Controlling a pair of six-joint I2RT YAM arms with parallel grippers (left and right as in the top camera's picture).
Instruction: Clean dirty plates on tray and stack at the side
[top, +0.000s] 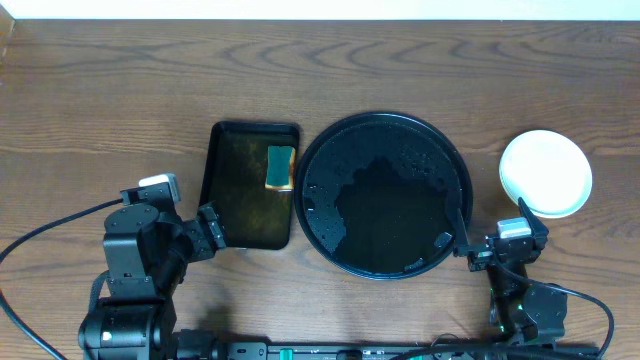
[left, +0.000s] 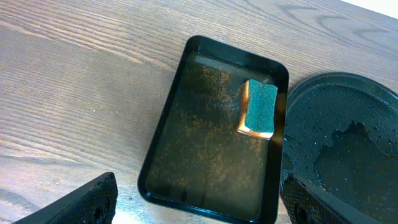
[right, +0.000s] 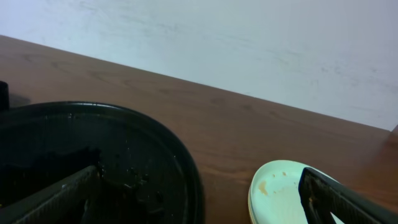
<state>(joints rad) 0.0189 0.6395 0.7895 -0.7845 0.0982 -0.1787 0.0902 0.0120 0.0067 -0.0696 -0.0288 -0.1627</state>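
Both open and empty: your left gripper (top: 210, 232), right gripper (top: 492, 232); plates (top: 545, 172) at three o'clock of tray (top: 385, 125); sponge (top: 279, 167) at nine.

Wooden table (top: 100, 80): rectangular tray (top: 235, 205), round tray (top: 390, 225), plate (top: 545, 172).

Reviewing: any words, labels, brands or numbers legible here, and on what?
None can be read. The round black tray, the rectangular tray, the sponge and the plates carry no print. The pale block on the left arm and the pale block on the right arm are too small to show any marking.
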